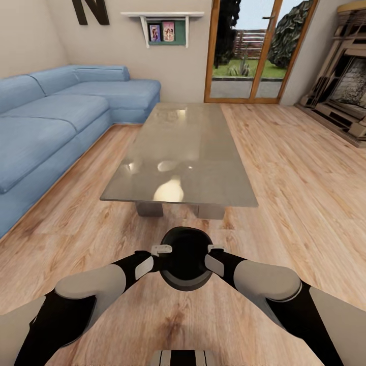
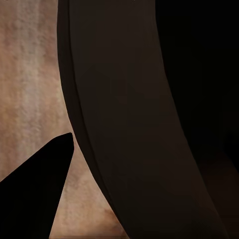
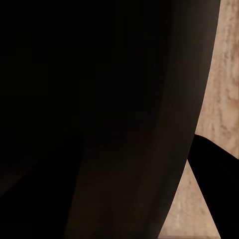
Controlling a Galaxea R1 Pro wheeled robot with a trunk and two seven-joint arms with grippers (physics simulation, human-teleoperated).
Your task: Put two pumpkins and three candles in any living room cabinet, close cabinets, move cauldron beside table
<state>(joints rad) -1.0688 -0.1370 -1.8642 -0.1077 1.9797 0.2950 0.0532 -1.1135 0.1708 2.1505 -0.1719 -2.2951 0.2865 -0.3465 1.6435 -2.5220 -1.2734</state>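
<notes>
The left pincer (image 1: 161,250) and the right pincer (image 1: 216,249) sit on opposite sides of the cauldron (image 1: 186,258), each pressed to its rim, and the pot hangs between them above the floor (image 1: 284,168), so both seem clamped on it; how wide the jaws stand cannot be made out. In the left wrist view the cauldron's curved dark wall (image 2: 129,124) runs right past one black finger (image 2: 35,194), with wood planks behind; the right wrist view gives the mirror of that, the wall (image 3: 149,149) close against a finger (image 3: 214,174). Just ahead of the pincers, beyond the pot, stands the table (image 1: 185,152), its near edge a short way off and its glossy top bare. Farther out on the left-pincer side runs the blue sofa (image 1: 56,117); far out on the right-pincer side is the fireplace (image 1: 345,91), and straight ahead past the table a glass door (image 1: 251,51) and a wall shelf (image 1: 162,25). No pumpkin, candle or cabinet is in sight here, so whether those are stowed and shut cannot be judged. The cauldron step looks nearly done: the pot is carried close to the table and needs only to be set down beside it.
</notes>
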